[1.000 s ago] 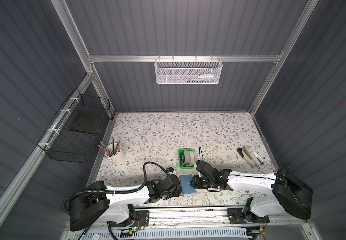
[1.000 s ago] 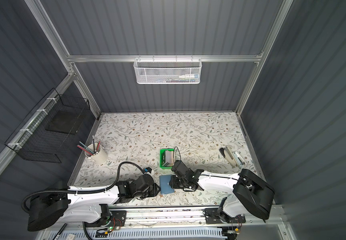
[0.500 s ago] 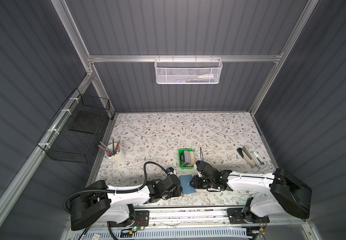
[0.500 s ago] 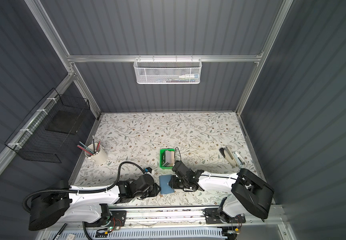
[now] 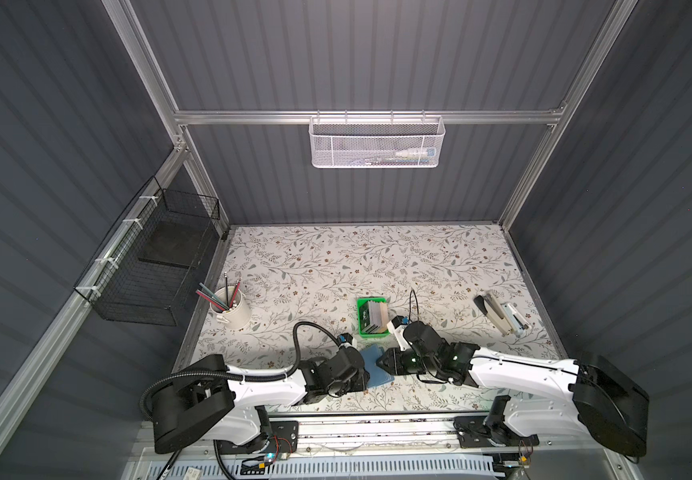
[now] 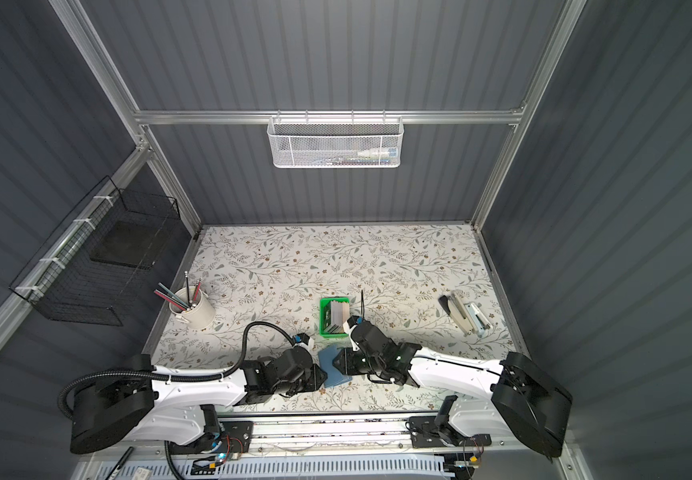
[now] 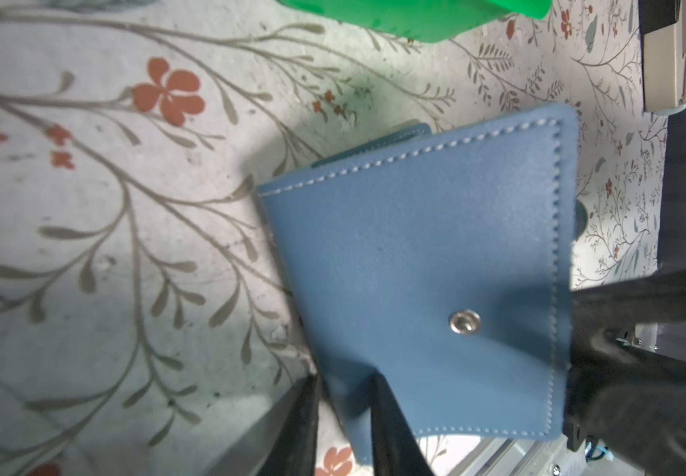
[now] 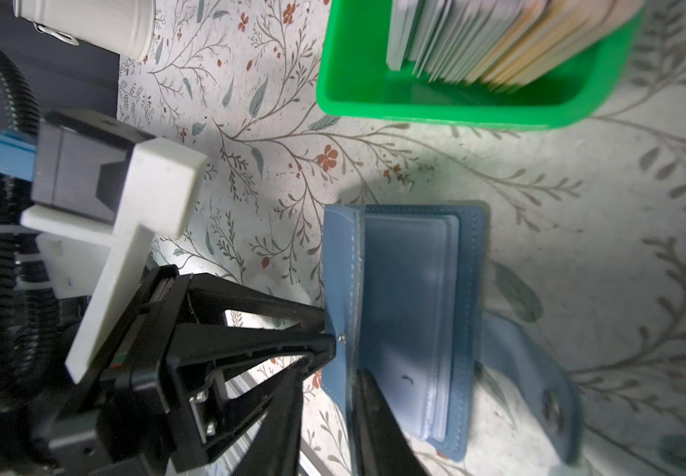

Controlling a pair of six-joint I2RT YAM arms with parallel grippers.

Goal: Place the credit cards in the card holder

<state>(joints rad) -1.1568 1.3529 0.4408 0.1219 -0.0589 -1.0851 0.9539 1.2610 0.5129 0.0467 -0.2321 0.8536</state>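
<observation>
In both top views the card holder [image 5: 372, 354] [image 6: 336, 379] is a small blue wallet lying on the floral table [image 5: 336, 266] near the arms' side. It sits just in front of the green tray [image 5: 360, 320], where the credit cards [image 5: 377, 316] stand on edge in a leaning row. The left gripper [image 5: 367, 374] and the right gripper [image 5: 379, 362] meet over it from either side. Compared with a second ago, both arms have shifted a little to the right and the holder has turned to a slant. The left wrist view shows the outside of the holder's cover [image 7: 436, 247], stitched along its edges and carrying a metal snap stud [image 7: 465, 321]. One lower corner lies in the narrow gap between the left fingers [image 7: 390, 424], with one finger crossing the outer face. The right wrist view shows the holder open, the cover raised beside the clear sleeves [image 8: 407, 309] and the snap tab [image 8: 539, 391] spread on the table. The right fingers [image 8: 374, 424] straddle that cover, set narrowly apart, and the left fingertips [image 8: 287, 308] reach its outer side. Whether either pair actually pinches it, I cannot tell.
</observation>
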